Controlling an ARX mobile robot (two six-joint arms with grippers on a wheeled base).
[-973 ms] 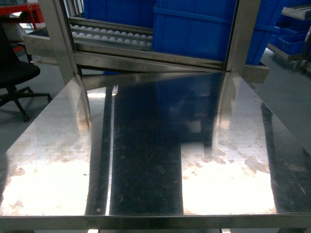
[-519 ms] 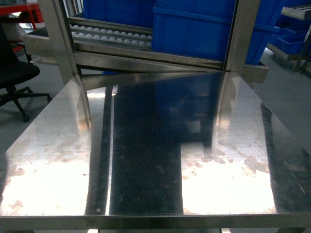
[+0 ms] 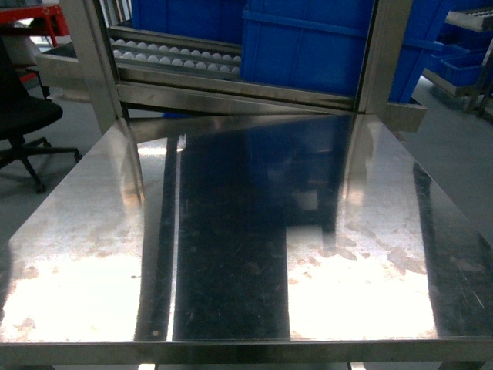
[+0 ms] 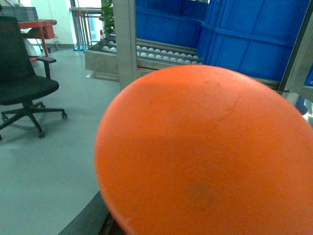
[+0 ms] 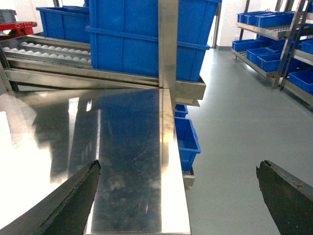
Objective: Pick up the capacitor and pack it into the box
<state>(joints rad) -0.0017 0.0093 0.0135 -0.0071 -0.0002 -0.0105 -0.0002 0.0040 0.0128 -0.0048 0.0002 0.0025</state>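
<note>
Orange blur [image 4: 205,156] (perhaps capacitor) filling view

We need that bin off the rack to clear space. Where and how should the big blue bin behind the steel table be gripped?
Probably by the projecting rim band running across its front: the blue bin otherwise shows only flat, smooth walls with nothing to pinch. Come from the table side, where its face is exposed, keeping left of the steel upright that crosses its right end.

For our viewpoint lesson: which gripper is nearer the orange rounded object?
Left. The orange rounded object fills the left wrist view, close to that arm. The right gripper, jaws open, is held level short of the table's near edge, with no orange in its view.
</note>
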